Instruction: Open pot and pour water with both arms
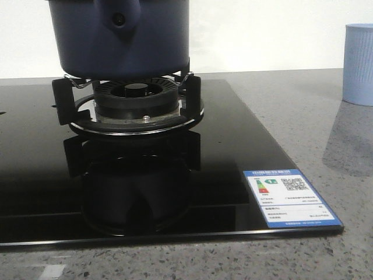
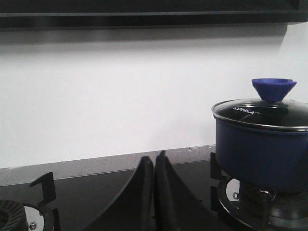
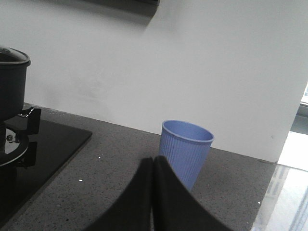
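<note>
We judge the task barely begun: the large round navy-blue matte pot [image 1: 119, 38] sits on the black burner grate [image 1: 128, 105] of the glossy black glass hob [image 1: 221, 151], at eleven o'clock in our front view, with its glass lid and blue cone knob [image 2: 273, 89] on. Our left gripper [image 2: 154, 192] has its fingers pressed together, holding nothing; our right gripper [image 3: 153, 192] likewise. The pale blue ribbed plastic cup [image 3: 186, 153] stands at two o'clock on the grey speckled counter [image 1: 303, 116]. Lifting the lid and pouring both remain.
</note>
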### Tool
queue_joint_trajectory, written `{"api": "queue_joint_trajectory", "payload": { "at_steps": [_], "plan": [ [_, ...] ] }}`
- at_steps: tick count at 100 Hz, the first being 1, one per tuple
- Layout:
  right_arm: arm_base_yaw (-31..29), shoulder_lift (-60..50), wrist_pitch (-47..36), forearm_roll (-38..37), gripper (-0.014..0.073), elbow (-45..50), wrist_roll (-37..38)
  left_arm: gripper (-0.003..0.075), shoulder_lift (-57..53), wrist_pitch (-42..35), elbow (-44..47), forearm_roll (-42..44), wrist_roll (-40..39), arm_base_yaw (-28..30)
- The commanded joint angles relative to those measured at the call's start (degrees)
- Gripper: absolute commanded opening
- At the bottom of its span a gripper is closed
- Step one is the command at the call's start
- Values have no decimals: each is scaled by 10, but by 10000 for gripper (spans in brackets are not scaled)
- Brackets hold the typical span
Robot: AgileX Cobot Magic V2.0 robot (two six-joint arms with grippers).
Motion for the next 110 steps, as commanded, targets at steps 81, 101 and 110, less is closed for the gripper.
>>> {"api": "queue_joint_trajectory", "payload": {
  "at_steps": [81,101,110],
  "plan": [
    [0,-4,13,14,-71,-13,2,-20,4,-38,-12,-7,-1,2],
    [0,-4,13,14,-71,-13,2,-20,4,-44,22,200,-213,18],
    [0,-4,13,14,-71,-13,2,-20,3,-45,55,242,-260,38]
  ]
}}
